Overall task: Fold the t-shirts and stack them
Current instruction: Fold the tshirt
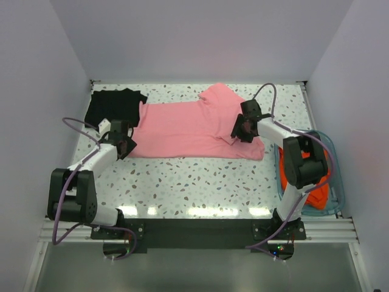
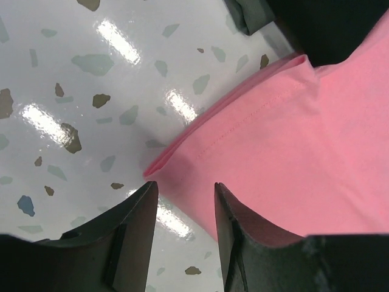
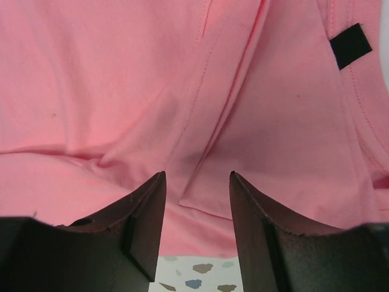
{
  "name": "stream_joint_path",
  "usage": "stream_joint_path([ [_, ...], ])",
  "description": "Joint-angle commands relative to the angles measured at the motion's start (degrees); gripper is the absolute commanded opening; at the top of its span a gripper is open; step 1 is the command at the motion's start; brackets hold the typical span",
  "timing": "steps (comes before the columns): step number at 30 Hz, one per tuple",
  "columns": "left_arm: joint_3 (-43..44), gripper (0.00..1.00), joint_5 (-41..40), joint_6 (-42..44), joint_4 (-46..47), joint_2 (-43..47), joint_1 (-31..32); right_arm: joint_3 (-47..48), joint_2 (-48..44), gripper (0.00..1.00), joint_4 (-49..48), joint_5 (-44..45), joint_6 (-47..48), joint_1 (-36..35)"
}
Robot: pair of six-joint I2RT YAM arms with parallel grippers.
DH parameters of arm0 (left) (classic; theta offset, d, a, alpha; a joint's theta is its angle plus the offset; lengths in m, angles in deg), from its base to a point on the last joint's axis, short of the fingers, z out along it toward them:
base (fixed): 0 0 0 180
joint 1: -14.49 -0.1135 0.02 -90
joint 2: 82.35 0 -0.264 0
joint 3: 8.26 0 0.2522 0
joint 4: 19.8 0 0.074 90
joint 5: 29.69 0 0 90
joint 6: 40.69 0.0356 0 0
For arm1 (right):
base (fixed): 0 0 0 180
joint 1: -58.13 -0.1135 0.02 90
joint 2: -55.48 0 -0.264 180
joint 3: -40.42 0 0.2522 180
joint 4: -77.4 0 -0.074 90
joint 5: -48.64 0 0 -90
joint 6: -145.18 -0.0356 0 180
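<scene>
The right arm (image 1: 301, 161) hides part of the orange-red shirts (image 1: 318, 197) in the tub (image 1: 338, 201).

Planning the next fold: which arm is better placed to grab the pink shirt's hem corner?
Left. The left gripper, open, sits at the near hem corner of the pink shirt; the right gripper is over the collar end.

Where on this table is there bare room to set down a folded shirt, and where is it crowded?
Free: the wide strip of table between the pink t-shirt and the front edge; a thin strip behind it along the back wall. Crowded: the black t-shirt back left, the teal tub at right.
</scene>
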Motion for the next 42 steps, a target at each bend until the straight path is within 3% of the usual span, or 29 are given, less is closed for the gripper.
stream_joint_path([
  [1, -0.2, 0.46, -0.3, -1.3, 1.8, -1.0, 0.9, 1.9, 2.1, 0.49, -3.5, 1.3, -2.3, -1.0],
  [7, -0.9, 0.44, -1.1, -2.6, 0.9, -3.1, 1.1, 2.1, 3.3, 0.43, -3.8, 1.4, -2.8, -1.4],
  [14, -1.2, 0.41, -2.4, -3.5, 0.4, -4.5, 1.0, 4.6, 4.5, 0.15, -2.9, 1.4, -3.2, -1.6],
  [21, -1.0, 0.38, -2.2, -3.8, 0.0, -5.6, 1.0, 9.2, 7.1, 0.0, -1.5, 1.3, -2.9, -1.6],
  [30, -0.4, 0.36, -3.1, -2.9, -1.2, -3.8, 1.0, 14.7, 9.2, 0.0, 0.9, 1.8, -2.3, -1.7],
  [35, -0.7, 0.37, -3.1, -2.6, -1.1, -3.4, 0.9, 6.9, 3.0, 0.22, -1.3, 3.1, -2.7, -1.6],
  [42, -0.9, 0.38, -2.3, -2.5, -0.6, -3.7, 1.0, 1.0, 0.3, 0.25, -3.7, 3.0, -3.8, -1.7],
])
